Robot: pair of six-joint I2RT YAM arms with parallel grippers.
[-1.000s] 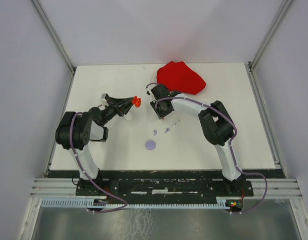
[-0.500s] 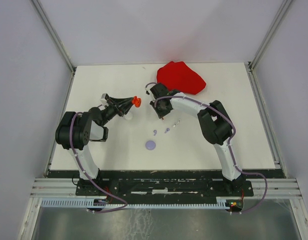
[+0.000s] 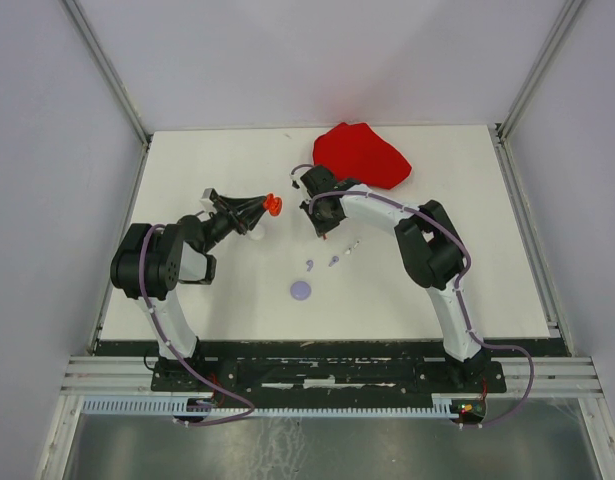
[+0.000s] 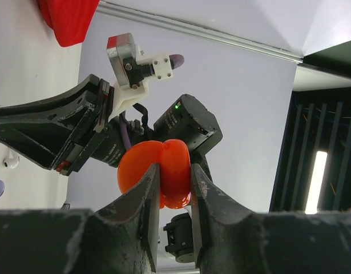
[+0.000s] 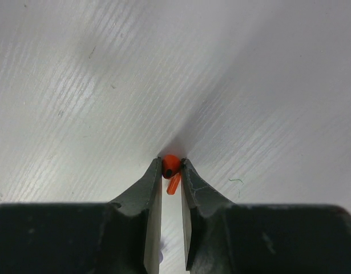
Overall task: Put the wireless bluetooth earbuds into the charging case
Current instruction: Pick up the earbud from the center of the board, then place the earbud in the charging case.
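My left gripper [image 3: 267, 207] is shut on a red round charging case [image 4: 161, 174], held above the table; the case also shows in the top view [image 3: 272, 206]. My right gripper [image 5: 172, 164] is shut on a red earbud [image 5: 170, 166], its tips down at the table, just right of the case in the top view [image 3: 320, 222]. Two lilac earbuds [image 3: 310, 265] [image 3: 334, 260] and two white earbuds [image 3: 353, 245] lie on the table below the right gripper. A lilac round case [image 3: 301, 290] lies nearer the front.
A red cloth [image 3: 362, 155] lies at the back of the white table [image 3: 487, 260], just behind the right gripper. Grey walls and metal rails close in the table on three sides.
Both grippers have barely moved; the left gripper with the red case has shifted very slightly.
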